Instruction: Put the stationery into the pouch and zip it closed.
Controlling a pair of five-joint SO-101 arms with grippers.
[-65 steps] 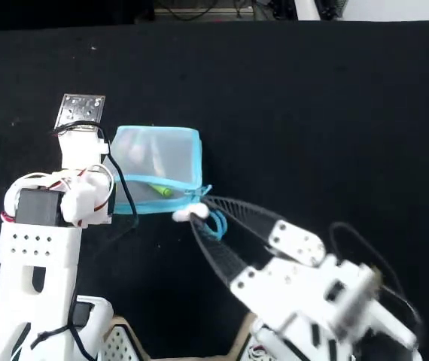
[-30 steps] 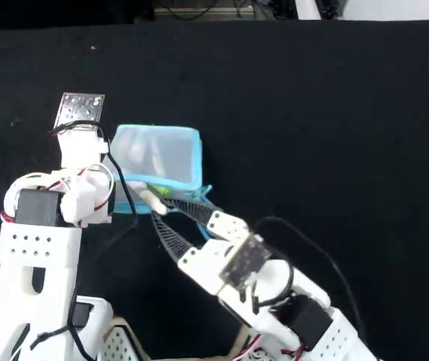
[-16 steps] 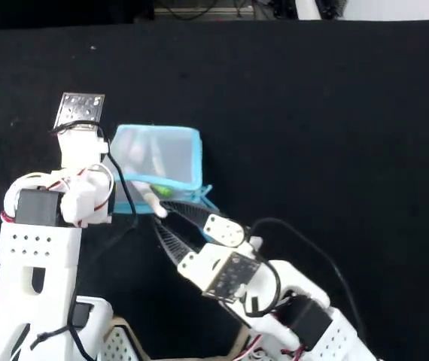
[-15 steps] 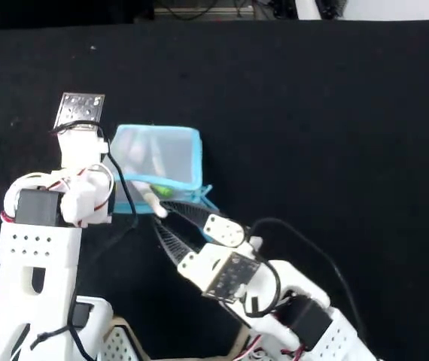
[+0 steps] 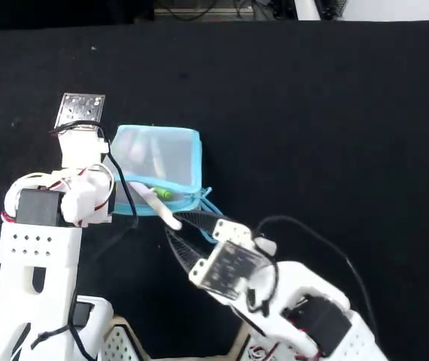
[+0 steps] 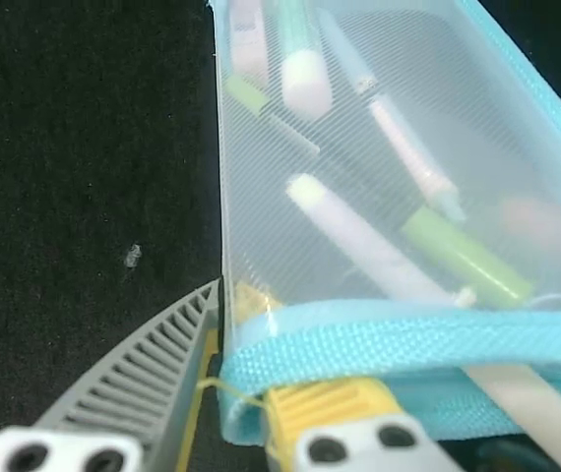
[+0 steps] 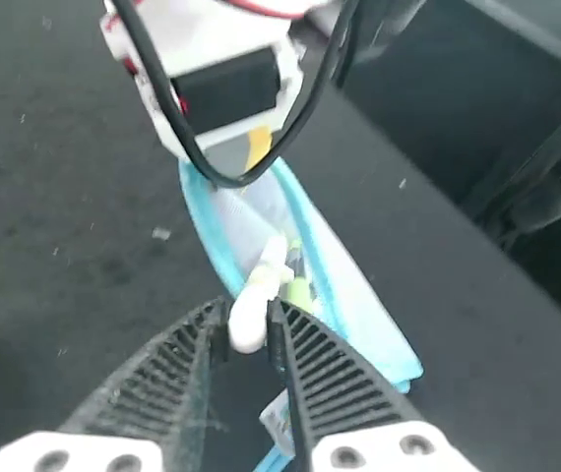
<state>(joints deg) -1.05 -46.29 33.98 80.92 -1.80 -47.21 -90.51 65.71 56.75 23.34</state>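
Count: one pouch (image 5: 158,162), one white pen (image 7: 251,295) half in its mouth, at least four more pens (image 6: 463,258) inside; right gripper (image 7: 247,329) clamped on the white pen's outer end; left gripper (image 6: 229,315) clamped on the pouch corner, pens just beyond its fingertips.

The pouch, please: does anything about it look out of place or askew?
Yes: a white pen sticks out of the open mouth of the pouch, its end held in the right gripper. The other pens lie inside; this one would likely block the zip.
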